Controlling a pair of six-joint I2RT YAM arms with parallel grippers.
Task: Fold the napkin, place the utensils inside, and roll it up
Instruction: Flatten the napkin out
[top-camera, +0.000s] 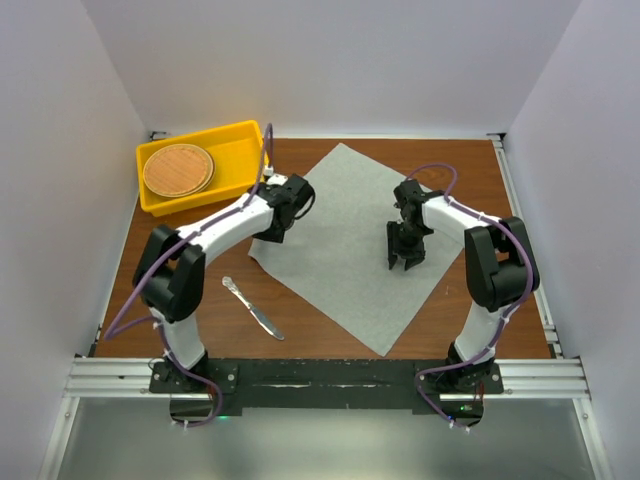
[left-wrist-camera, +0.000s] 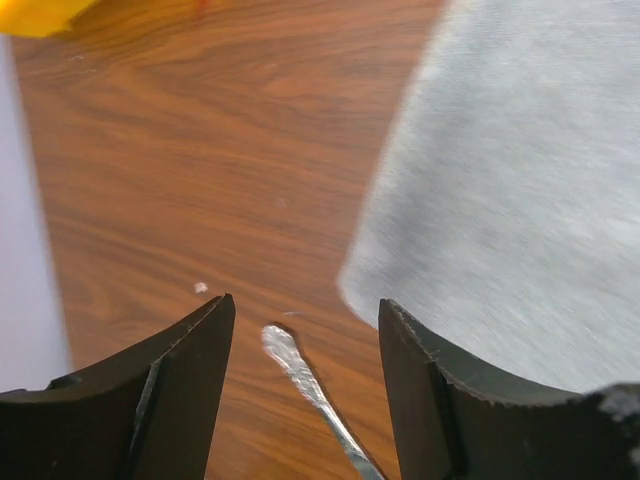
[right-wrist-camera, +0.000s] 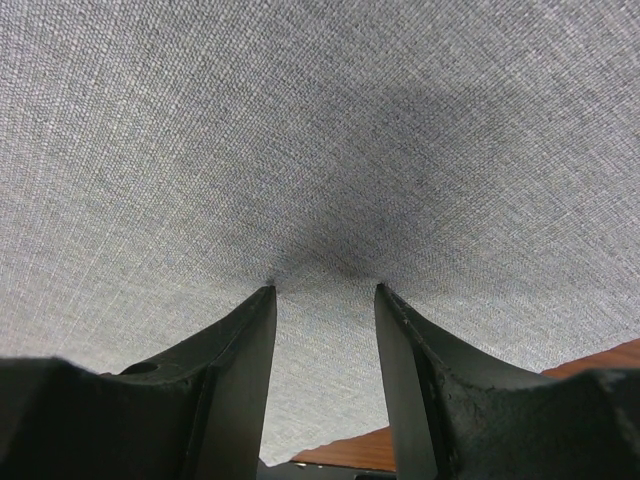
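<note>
The grey napkin (top-camera: 345, 240) lies flat on the table as a diamond, unfolded. A silver table knife (top-camera: 252, 307) lies on the bare wood to the left front of it, apart from the cloth. My left gripper (top-camera: 272, 232) is open and empty over the napkin's left corner. In the left wrist view the knife's handle end (left-wrist-camera: 300, 370) shows between my open fingers (left-wrist-camera: 306, 300), beside the napkin's corner (left-wrist-camera: 520, 200). My right gripper (top-camera: 404, 262) is open with its fingertips down on the right part of the napkin (right-wrist-camera: 300, 130), holding nothing (right-wrist-camera: 322, 288). No other cutlery shows.
A yellow tray (top-camera: 245, 140) stands at the back left with a round brown woven disc (top-camera: 178, 169) in it. White walls enclose the table on three sides. Bare wood (top-camera: 180, 310) shows left of the knife.
</note>
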